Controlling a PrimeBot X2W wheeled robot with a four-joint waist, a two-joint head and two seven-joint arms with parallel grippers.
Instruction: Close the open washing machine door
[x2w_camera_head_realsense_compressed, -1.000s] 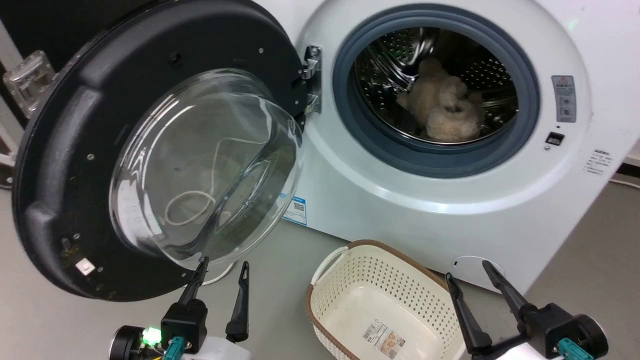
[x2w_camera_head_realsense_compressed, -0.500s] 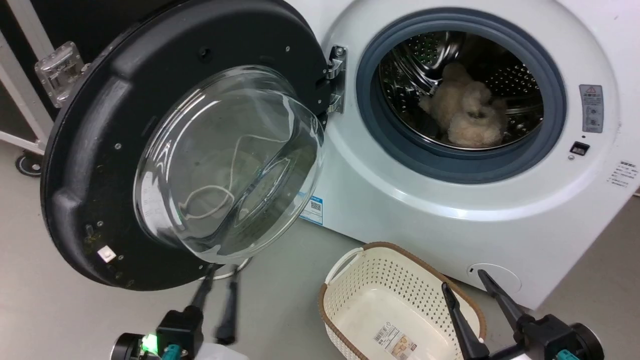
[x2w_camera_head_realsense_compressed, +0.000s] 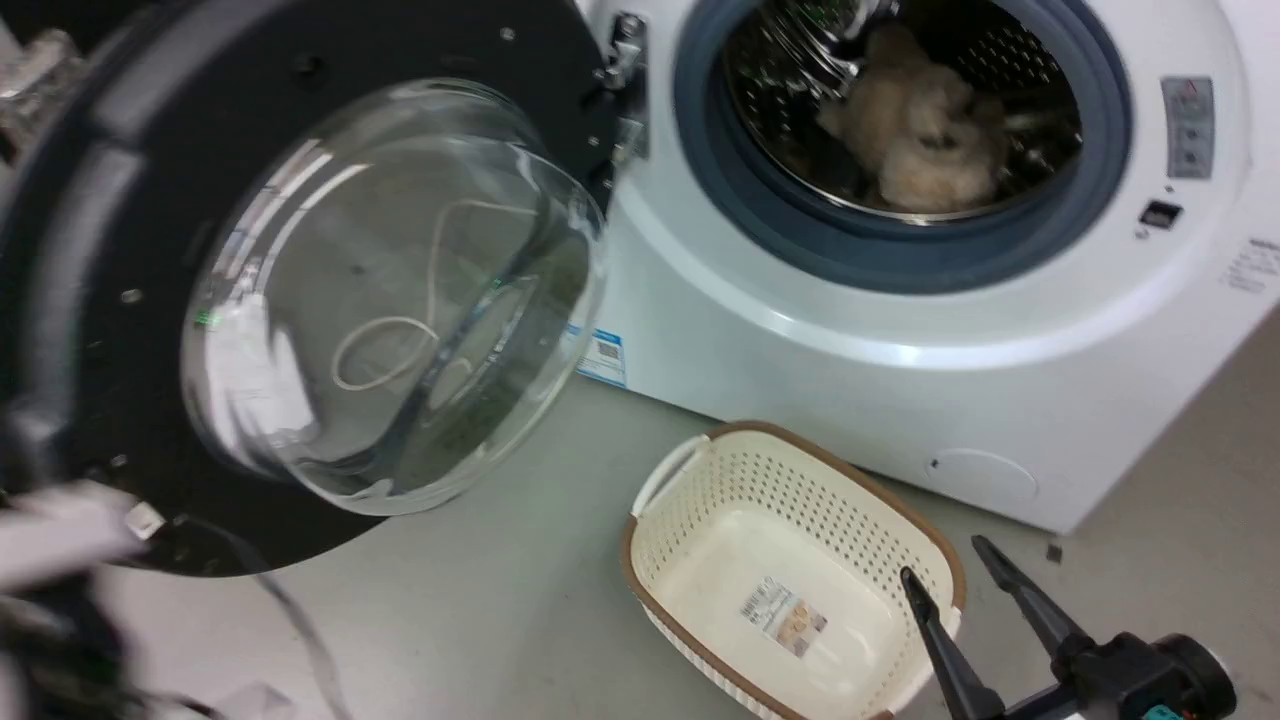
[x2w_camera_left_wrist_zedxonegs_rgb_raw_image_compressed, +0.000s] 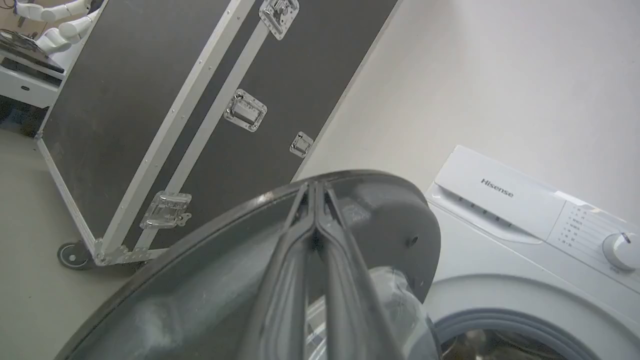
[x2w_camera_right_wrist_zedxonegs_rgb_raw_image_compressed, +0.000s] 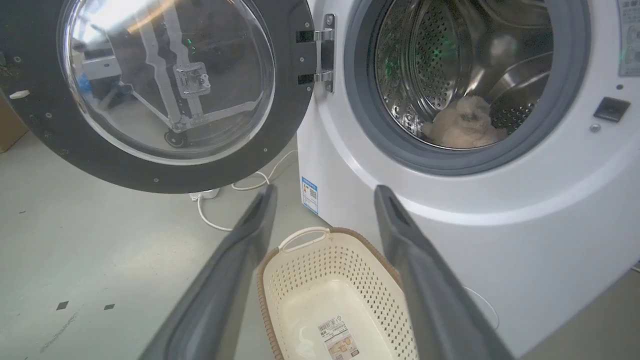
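Note:
The washing machine door (x2w_camera_head_realsense_compressed: 120, 200) stands wide open to the left of the white washing machine (x2w_camera_head_realsense_compressed: 850, 380), hung on its metal hinge (x2w_camera_head_realsense_compressed: 625, 80), with its glass bowl (x2w_camera_head_realsense_compressed: 400, 300) bulging toward me. In the left wrist view my left gripper (x2w_camera_left_wrist_zedxonegs_rgb_raw_image_compressed: 314, 186) is shut on nothing, its tips in front of the door's black rim (x2w_camera_left_wrist_zedxonegs_rgb_raw_image_compressed: 390, 215). A blurred pale left forearm (x2w_camera_head_realsense_compressed: 50, 530) crosses the head view's lower left, before the door's lower edge. My right gripper (x2w_camera_head_realsense_compressed: 943, 562) is open and empty, low over the floor facing the machine (x2w_camera_right_wrist_zedxonegs_rgb_raw_image_compressed: 500, 225).
A cream perforated basket (x2w_camera_head_realsense_compressed: 700, 470) sits empty on the floor in front of the machine, just left of the right gripper. A beige plush toy (x2w_camera_head_realsense_compressed: 920, 130) lies in the drum. A black flight case (x2w_camera_left_wrist_zedxonegs_rgb_raw_image_compressed: 200, 100) stands behind the door. A white cable (x2w_camera_right_wrist_zedxonegs_rgb_raw_image_compressed: 215, 220) lies under the door.
The head camera has shifted. My left gripper has shut, and its arm has swung from under the glass bowl toward the lower left, now blurred. The right gripper has kept its place.

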